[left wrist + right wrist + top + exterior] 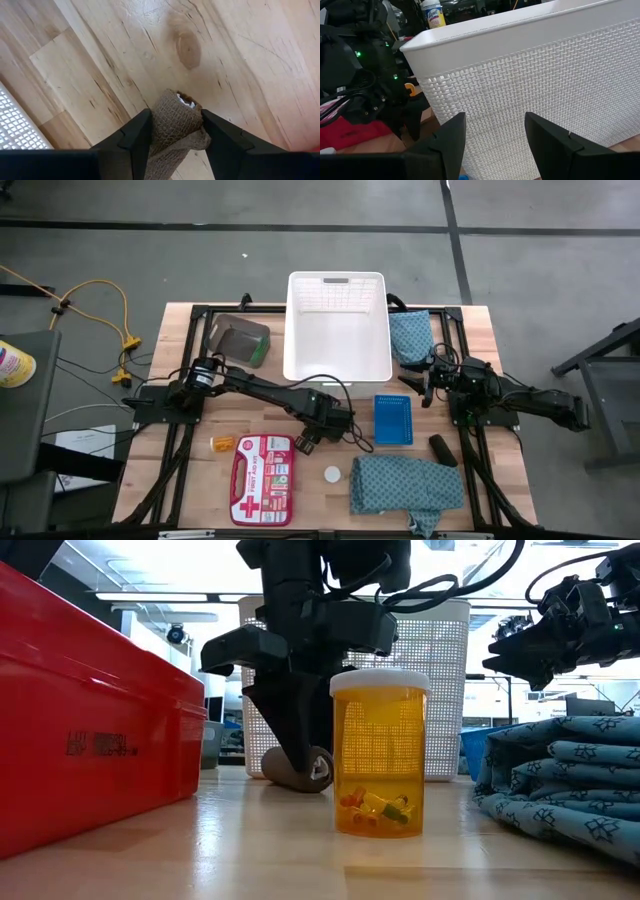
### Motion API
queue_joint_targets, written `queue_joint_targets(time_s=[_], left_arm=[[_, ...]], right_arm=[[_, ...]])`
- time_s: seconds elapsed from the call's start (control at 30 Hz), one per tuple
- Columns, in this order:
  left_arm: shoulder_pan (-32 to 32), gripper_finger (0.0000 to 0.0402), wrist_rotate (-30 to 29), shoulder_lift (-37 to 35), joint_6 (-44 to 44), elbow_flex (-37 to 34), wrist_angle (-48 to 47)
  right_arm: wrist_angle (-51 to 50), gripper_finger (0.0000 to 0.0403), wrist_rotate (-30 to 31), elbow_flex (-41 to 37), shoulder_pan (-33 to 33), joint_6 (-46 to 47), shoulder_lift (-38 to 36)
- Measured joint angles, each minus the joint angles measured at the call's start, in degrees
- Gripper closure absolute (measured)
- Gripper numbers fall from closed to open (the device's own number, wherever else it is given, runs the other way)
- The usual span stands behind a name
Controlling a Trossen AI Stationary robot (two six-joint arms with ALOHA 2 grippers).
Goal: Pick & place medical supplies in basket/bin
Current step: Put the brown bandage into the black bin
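Left wrist view: left pincer (176, 137) clamps the brown roll (175, 122).

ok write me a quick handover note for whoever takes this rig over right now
Left end effector: down at the table in front of the basket, fingers on both sides of a brown roll; a firm grip is not certain.
Right end effector: open, empty, raised beside the basket's right wall.
Basket: nothing in it so far.
On the table: two teal cloths, two orange bottles, black roll, grey bin.
Done: nothing placed.
Left: lift the brown roll, then move everything else.
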Motion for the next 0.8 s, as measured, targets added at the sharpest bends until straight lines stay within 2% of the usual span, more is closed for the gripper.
queue_joint_targets(time_s=[0.13,0.57,0.8], left_arm=[[-0.8,0.0250,-1.8,0.0,-0.6,1.0,-2.3],[-2.3,0.0250,-1.9,0.0,-2.4,7.9,-10.7],[-4.2,0.0250,-4.7,-0.6,-3.9,10.1,-11.6]], right_arm=[[0.0,0.0211,0.0,0.0,0.0,0.0,0.0],[0.0,0.0211,0.0,0.0,0.0,0.0,0.0],[0.0,0.0211,0.0,0.0,0.0,0.0,0.0]])
